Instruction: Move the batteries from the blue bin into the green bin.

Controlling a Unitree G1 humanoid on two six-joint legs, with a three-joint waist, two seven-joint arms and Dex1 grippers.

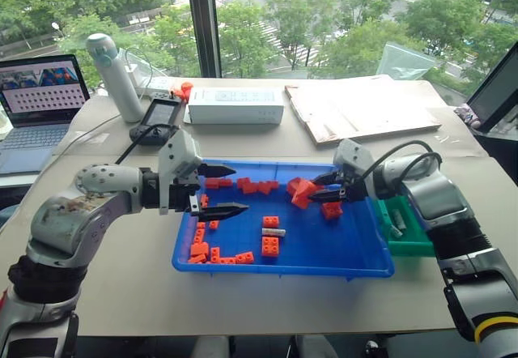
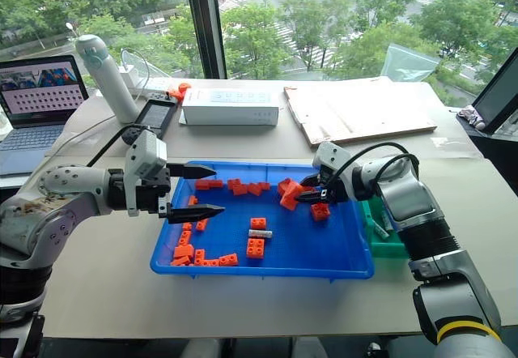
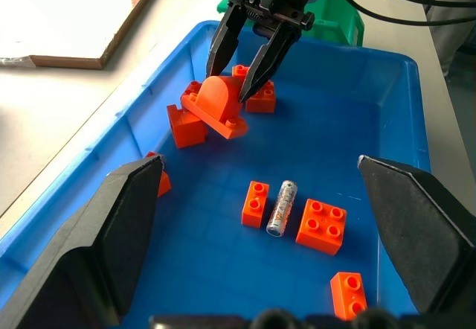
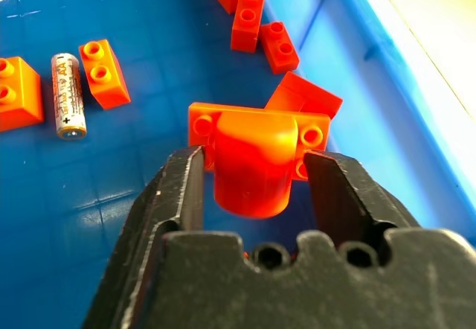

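One battery (image 1: 273,232) lies in the middle of the blue bin (image 1: 283,270), between two orange bricks; it is also clear in the left wrist view as the battery (image 3: 281,208). My right gripper (image 1: 317,186) hangs over the far right part of the bin. Its fingers (image 4: 182,195) stand open on either side of an orange arched brick (image 4: 253,165), very close to its sides. My left gripper (image 1: 240,189) hovers open and empty over the bin's left side, pointing right. The green bin (image 1: 413,247) sits against the blue bin's right edge, with grey cylinders (image 1: 397,219) inside.
Several orange bricks (image 1: 269,246) are scattered in the blue bin, mostly along its far and left sides. Behind it on the table stand a white box (image 1: 235,105), a flat board (image 1: 364,111), a white bottle (image 1: 117,74), a black handheld device (image 1: 158,119) and a laptop (image 1: 36,99).
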